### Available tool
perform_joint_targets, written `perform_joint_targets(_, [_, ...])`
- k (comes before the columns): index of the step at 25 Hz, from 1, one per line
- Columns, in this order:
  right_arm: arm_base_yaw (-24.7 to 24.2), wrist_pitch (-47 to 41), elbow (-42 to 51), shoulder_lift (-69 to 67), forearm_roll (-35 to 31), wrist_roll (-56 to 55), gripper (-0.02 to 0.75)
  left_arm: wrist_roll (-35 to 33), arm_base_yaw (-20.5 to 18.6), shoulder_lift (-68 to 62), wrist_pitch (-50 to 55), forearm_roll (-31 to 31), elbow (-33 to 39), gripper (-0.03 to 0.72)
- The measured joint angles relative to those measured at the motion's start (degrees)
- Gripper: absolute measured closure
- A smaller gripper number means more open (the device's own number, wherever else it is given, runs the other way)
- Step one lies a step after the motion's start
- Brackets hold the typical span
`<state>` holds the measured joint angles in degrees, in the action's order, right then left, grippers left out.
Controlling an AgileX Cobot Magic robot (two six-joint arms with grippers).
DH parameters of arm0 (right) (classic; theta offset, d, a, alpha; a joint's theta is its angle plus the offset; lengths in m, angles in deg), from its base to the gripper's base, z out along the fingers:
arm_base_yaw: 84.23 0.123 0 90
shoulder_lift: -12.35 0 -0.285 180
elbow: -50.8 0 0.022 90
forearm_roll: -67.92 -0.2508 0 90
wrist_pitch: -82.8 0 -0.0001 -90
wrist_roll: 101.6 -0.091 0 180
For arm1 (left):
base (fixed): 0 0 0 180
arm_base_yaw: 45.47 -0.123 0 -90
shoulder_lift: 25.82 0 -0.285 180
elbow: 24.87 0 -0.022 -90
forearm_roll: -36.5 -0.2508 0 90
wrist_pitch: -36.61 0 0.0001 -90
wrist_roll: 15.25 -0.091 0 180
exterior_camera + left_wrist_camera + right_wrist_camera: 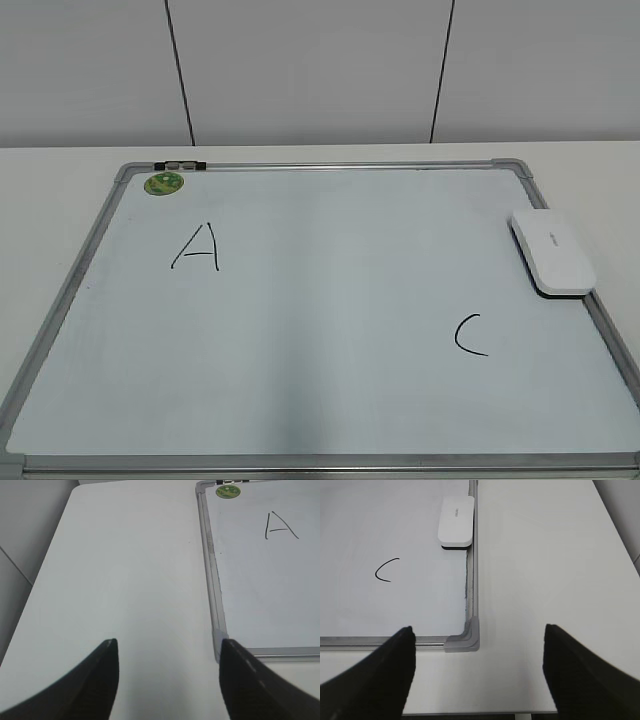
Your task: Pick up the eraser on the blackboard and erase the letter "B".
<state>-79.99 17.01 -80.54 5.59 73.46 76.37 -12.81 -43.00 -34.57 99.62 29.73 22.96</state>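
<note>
The blackboard (330, 330) is a white dry-erase board with a grey frame, lying flat on the table. The white eraser (552, 252) rests on its right edge, partly over the frame; it also shows in the right wrist view (456, 520). No letter "B" shows on the board; only a black "A" (196, 247) and a black "C" (470, 334) are there. My left gripper (167, 652) is open and empty over bare table left of the board's near left corner. My right gripper (479, 645) is open and empty above the near right corner piece (465, 639).
A small round green magnet (164, 183) sits at the board's far left corner, beside a black clip (181, 164) on the frame. A white wall with dark seams stands behind the table. The table's front edge (485, 712) lies just below my right gripper.
</note>
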Motion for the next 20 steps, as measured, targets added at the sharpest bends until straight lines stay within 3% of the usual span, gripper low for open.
perform_joint_targets(20, [0.0, 0.0, 0.0, 0.0, 0.0, 0.0, 0.150, 0.0, 0.0, 0.0, 0.0, 0.0, 0.0, 0.232])
